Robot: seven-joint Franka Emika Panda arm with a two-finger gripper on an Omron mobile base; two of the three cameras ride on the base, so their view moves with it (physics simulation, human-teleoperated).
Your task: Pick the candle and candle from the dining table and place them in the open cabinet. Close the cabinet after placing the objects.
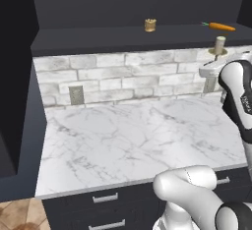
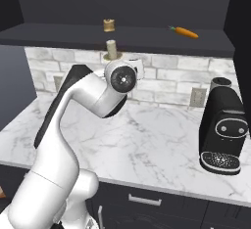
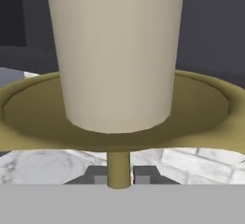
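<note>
Cream candle [image 3: 117,50] upright on brass candlestick; squat tan candle [image 1: 150,25] in cabinet [image 1: 138,0].

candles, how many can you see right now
2: the short golden-tan candle sits on the cabinet shelf; the cream candle on its brass candlestick is held in the pincer just below that shelf.

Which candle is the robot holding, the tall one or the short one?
The tall cream candle on its brass candlestick: the gripper is shut on the stem. The short golden-tan candle already sits on the cabinet shelf, near the carrot.
</note>
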